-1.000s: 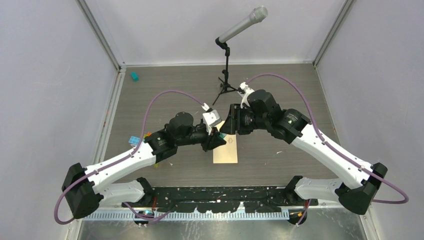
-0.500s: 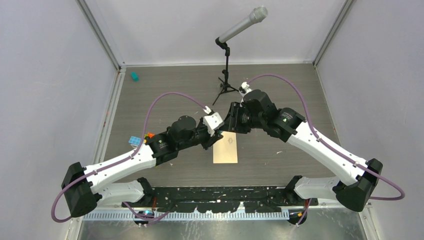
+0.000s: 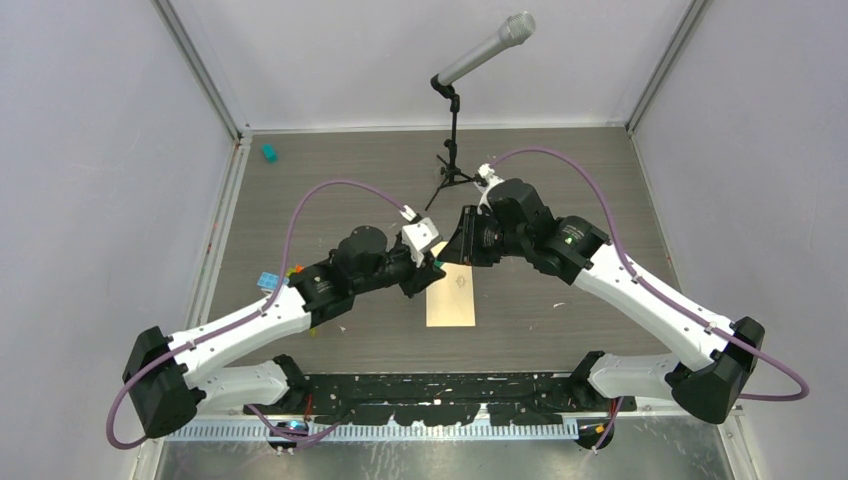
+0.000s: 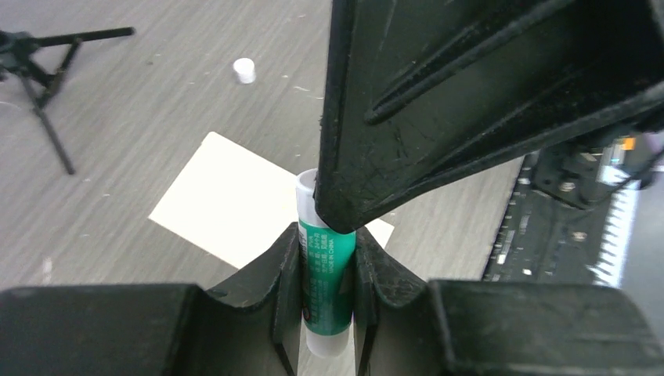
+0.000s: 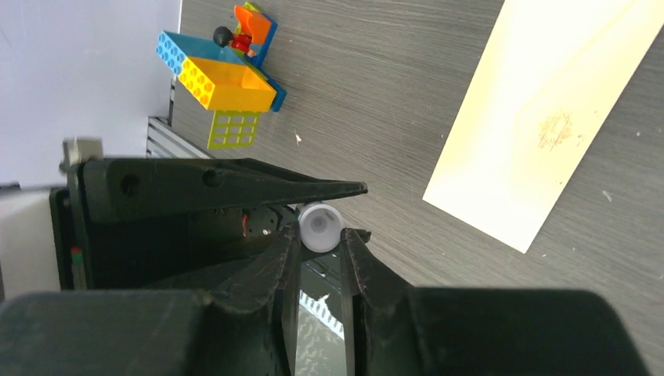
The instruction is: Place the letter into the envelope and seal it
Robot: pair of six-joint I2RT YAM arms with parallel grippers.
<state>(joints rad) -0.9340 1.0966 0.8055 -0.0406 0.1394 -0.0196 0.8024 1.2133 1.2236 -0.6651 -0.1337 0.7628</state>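
1. A small teal item (image 3: 268,152) lies at the far left of the tabletop (image 3: 560,180). Nearer the front, a brick model (image 5: 223,70) in blue, yellow and orange rests beside the left arm (image 3: 250,320).

2. Left claw (image 4: 327,251): clenched on a green glue stick (image 4: 325,290). The 2 fingers press the tube from both sides at mid-length. The tube's white base sticks out on the wrist side and its white tip points away from it. The stick is held above the tabletop, over the envelope's (image 3: 452,300) far end.

3. Right claw (image 5: 319,235): meets the left claw tip to tip above that same end. Its 2 fingers grip the white tip of the glue stick, 1 on each side, touching it. Both claws therefore grasp the 1 stick, at different points.

4. The envelope lies flat, long axis running near to far, with the small diamond mark (image 5: 554,129) facing up. Neither claw touches it.

5. A white cap (image 4: 244,70) stands loose on the tabletop beyond the envelope, well apart from it.

6. A microphone (image 3: 490,45) on a black tripod (image 3: 452,170) stands at the far centre, behind the right arm (image 3: 640,290).
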